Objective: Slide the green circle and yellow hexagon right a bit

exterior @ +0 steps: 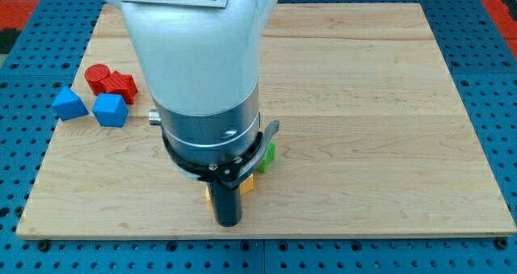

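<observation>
The arm's white and grey body fills the view's middle and hides much of the board. A green block (268,154) shows only as a sliver at the arm's right edge; its shape cannot be made out. A yellow block (247,184) peeks out just below it, and another bit of yellow (208,198) shows left of the rod. My tip (229,223) is at the bottom centre, just below and left of the yellow block, close to it; contact cannot be told.
On the wooden board (388,104), at the view's left, sit a red cylinder (97,76), a red star-like block (121,84), a blue triangular block (69,103) and a blue block (110,110). Blue pegboard (493,64) surrounds the board.
</observation>
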`<state>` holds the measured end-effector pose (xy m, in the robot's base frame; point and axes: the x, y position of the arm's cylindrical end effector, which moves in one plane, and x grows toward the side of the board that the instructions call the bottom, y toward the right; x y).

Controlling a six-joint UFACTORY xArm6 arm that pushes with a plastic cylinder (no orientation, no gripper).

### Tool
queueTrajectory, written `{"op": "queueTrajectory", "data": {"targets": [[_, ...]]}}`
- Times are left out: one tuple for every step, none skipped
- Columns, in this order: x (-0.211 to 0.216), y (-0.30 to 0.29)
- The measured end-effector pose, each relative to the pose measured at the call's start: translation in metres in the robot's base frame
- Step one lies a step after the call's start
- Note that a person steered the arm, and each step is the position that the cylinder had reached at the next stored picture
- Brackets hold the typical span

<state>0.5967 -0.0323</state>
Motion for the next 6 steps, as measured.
{"op": "queueTrajectory", "data": {"targets": [[-0.015,0.043],[-0.002,0.056],[0.021,0.058],[0.022,0.019],[0.021,-0.04],[0.001,-0.062]]}}
